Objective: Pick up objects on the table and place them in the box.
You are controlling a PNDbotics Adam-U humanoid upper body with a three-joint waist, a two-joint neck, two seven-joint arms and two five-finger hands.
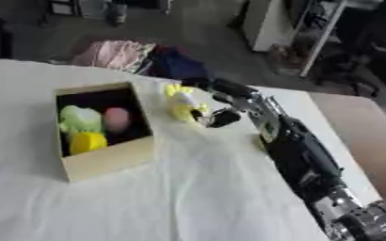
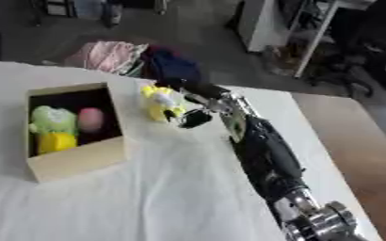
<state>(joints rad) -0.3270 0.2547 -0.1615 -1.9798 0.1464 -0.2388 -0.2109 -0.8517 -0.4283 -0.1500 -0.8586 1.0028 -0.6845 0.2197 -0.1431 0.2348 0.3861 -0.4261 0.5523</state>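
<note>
While the box (image 1: 106, 162) holds green, pink, yellow items, right hand (image 1: 217, 106) fingers are open beside a yellow toy (image 1: 182, 104).

box (image 1: 106, 160) left on table (image 1: 188, 202) | three objects (image 1: 93, 124) inside | toy (image 1: 182, 104) right of box

Beyond the far edge of the white-draped table (image 1: 188, 197) lies a grey floor (image 1: 196, 28). A heap of pink cloth (image 1: 112, 52) and dark blue cloth (image 1: 176, 63) sits just past that edge. At far right stand a white cabinet (image 1: 266, 23) and a shelving rack (image 1: 324, 28).
</note>
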